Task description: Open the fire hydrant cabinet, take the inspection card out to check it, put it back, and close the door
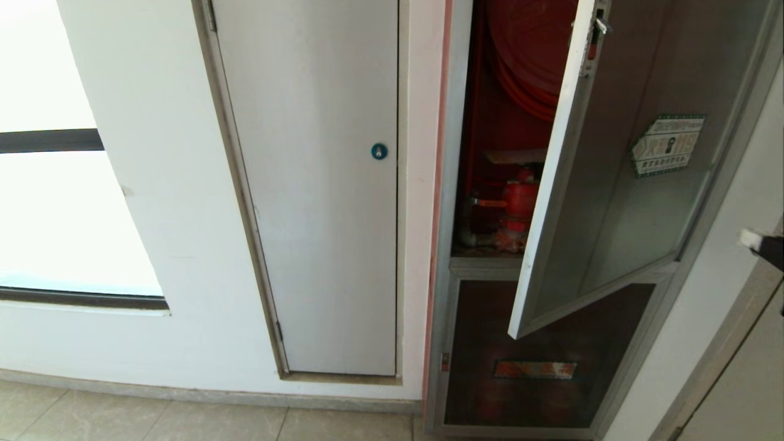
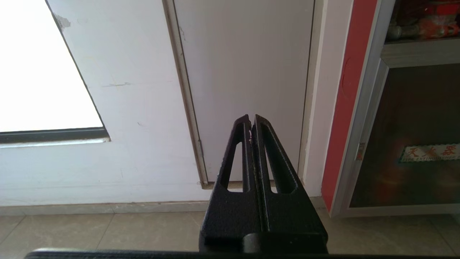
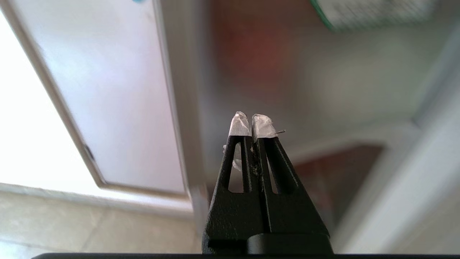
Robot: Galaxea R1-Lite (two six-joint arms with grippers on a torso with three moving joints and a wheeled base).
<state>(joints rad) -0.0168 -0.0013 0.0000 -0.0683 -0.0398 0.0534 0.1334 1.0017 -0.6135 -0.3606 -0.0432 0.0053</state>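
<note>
The fire hydrant cabinet [image 1: 451,184] stands in the wall at the right, with a red hose reel [image 1: 527,55] and a red valve [image 1: 519,202] showing inside. Its tinted glass door [image 1: 618,208] hangs partly open, swung out toward me, with the hexagonal sticker [image 1: 667,145] on the glass and the latch [image 1: 595,30] at its top edge. The inspection card is hidden. My right gripper [image 1: 752,239] enters at the far right edge, beside the door. In the right wrist view this gripper [image 3: 251,124] is shut and empty, its taped tips pointing at the door [image 3: 323,82]. My left gripper [image 2: 250,120] is shut, pointing toward the lower part of the grey-white door.
A grey-white panel door [image 1: 318,184] with a blue round lock [image 1: 379,151] sits left of the cabinet. A smaller lower glass door [image 1: 539,367] with a red label is shut below. A bright window [image 1: 49,202] is at the far left, above the tiled floor [image 1: 184,419].
</note>
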